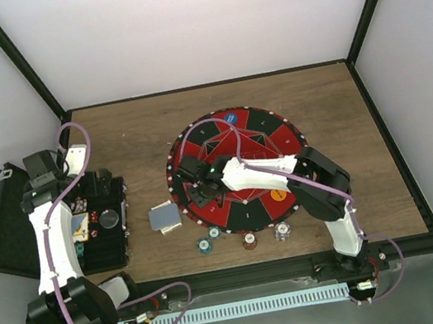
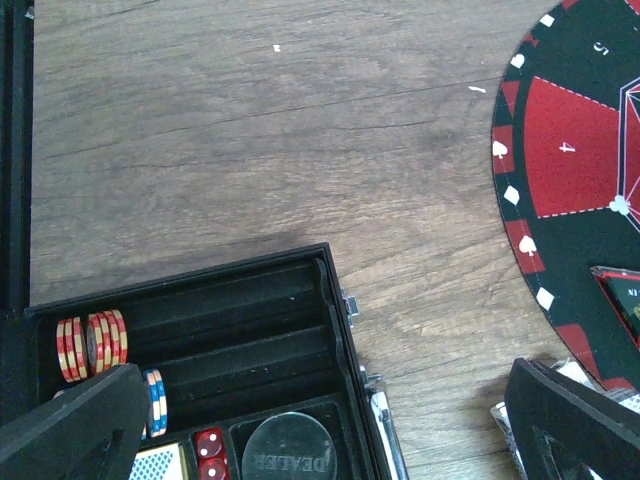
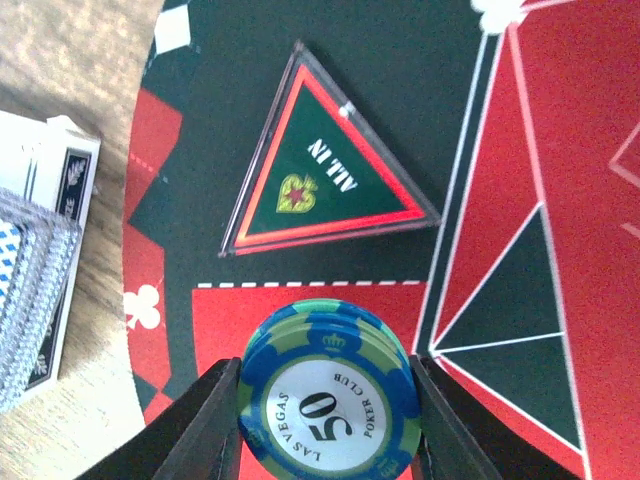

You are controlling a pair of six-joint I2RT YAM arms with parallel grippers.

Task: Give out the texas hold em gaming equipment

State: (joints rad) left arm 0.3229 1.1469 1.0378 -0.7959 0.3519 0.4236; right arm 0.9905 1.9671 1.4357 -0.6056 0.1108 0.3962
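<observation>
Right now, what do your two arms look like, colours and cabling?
Both the left arm and right arm have white link shells with bulky black joint housings. A thin purple cable loops loosely along each. The left end effector and right end effector have plain, wedge-shaped black fingers; no markings show.

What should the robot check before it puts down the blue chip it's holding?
1. Blue 50 chip pinched by the right gripper: ok.
2. Round mat under the chip: ok.
3. ALL IN triangle apart from the chip: ok.
4. Card deck beside the mat, out of the way: ok.
5. Left gripper open and empty, above the black case: ok.
6. One chip or two in the grip: cannot tell.
</observation>
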